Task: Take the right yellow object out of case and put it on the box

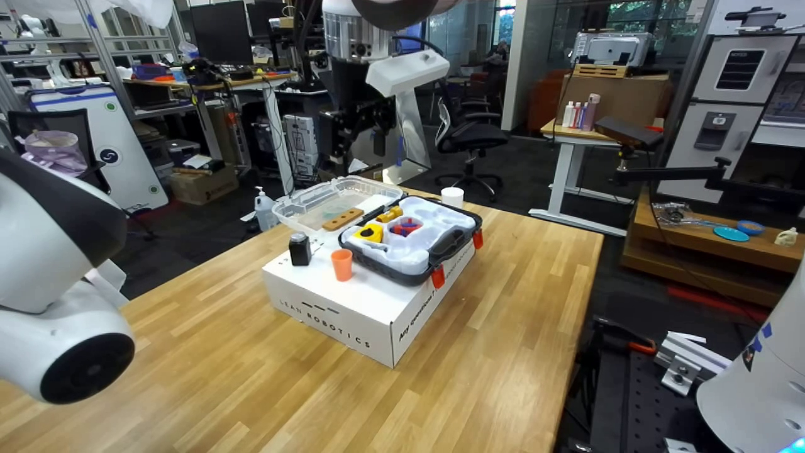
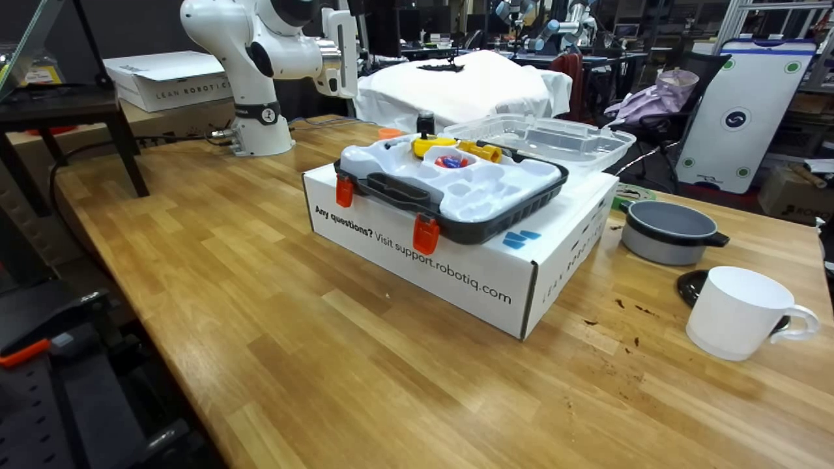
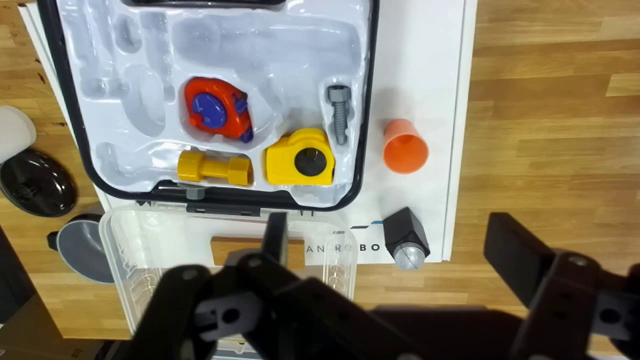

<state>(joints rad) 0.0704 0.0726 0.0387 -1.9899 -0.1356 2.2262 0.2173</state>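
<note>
A yellow tape-measure-shaped piece (image 3: pixel 285 162) with a black disc sits in the open case's white tray. It is the right-hand yellow object in the wrist view; a yellow bolt-like piece (image 3: pixel 215 169) lies to its left. Both show in both exterior views, the tape-measure piece (image 1: pixel 370 233) and the bolt-like piece (image 2: pixel 482 152). The dark case (image 2: pixel 495 228) with red latches rests on a white box (image 1: pixel 327 302). My gripper (image 1: pixel 360 143) hangs above the case's lid side in an exterior view. In the wrist view my gripper (image 3: pixel 387 225) is open, with nothing between its fingers.
A red and blue piece (image 3: pixel 215 107) and a grey screw (image 3: pixel 340 115) lie in the tray. An orange cup (image 3: pixel 406 150), a black bottle (image 3: pixel 404 227) and the clear lid (image 3: pixel 350 280) are on the box. A pot (image 2: pixel 664 247) and mug (image 2: pixel 736 312) stand beside it.
</note>
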